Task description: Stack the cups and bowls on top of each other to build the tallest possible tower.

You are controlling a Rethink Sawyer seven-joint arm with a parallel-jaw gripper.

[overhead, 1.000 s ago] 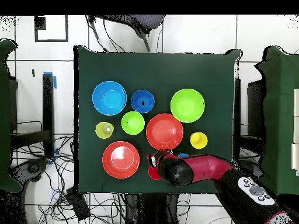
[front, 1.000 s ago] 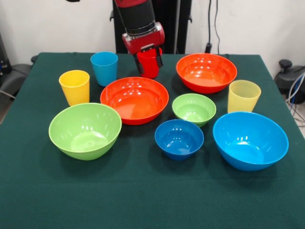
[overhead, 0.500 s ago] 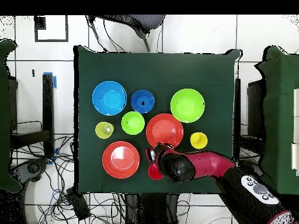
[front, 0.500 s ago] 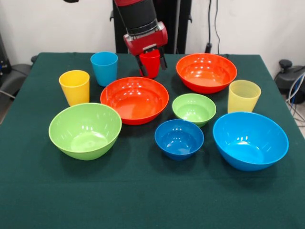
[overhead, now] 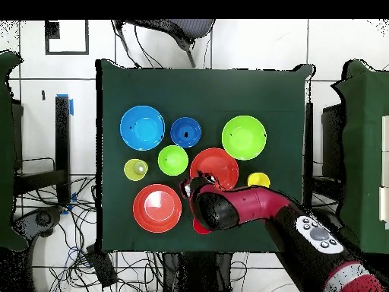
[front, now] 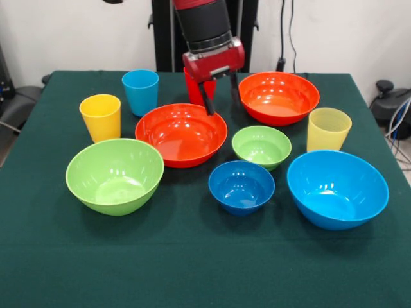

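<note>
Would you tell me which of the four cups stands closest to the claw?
The red cup, right behind the open claw; the yellow, light blue and ribbed pale yellow cups stand farther off.

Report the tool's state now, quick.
Tool: open, holding nothing; its fingers hang spread in front of the small red plastic cup, above the wide orange-red plastic bowl's far rim.

We note the arm (front: 207,25): a ribbed black cylindrical wrist section above a glossy red housing, from which two slim dark fingers (front: 209,102) descend. Overhead, the black link carries a grey button panel (overhead: 317,234).
</note>
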